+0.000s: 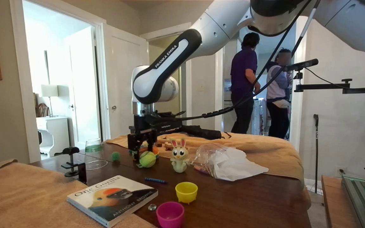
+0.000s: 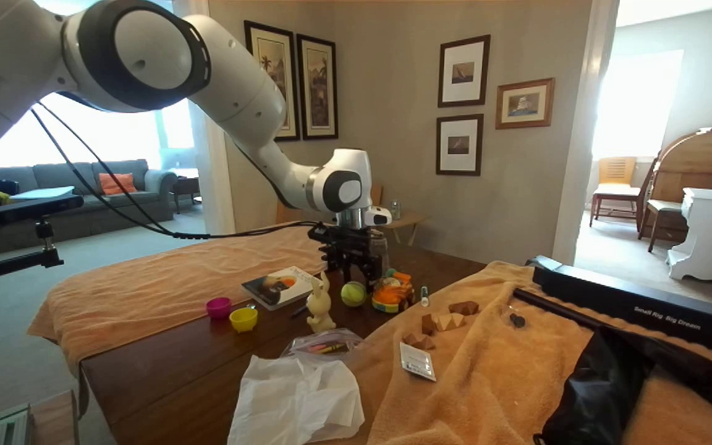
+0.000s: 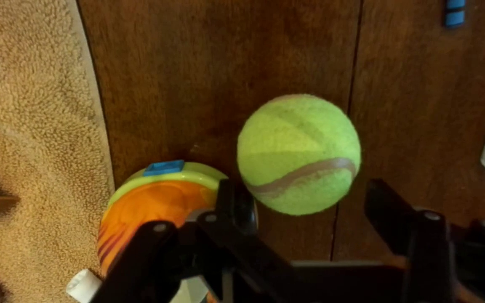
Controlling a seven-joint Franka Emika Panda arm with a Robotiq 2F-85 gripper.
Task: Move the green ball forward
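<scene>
Green ball [image 3: 299,153] seated on bench [image 3: 183,84]; end effector [image 3: 301,195] spread apart, empty. Forward move cannot be confirmed; grasp or retreat likely left.

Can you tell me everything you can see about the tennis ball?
The tennis ball is round and bright yellow-green, with a fuzzy, felt-like cover and a greyish-brown seam curving across it. It looks whole, with no dents showing. It rests on the dark wooden table. In an exterior view it shows between the bunny figure and an orange toy. The end effector is open close by; I can't tell whether it or the toy touches the ball.
</scene>
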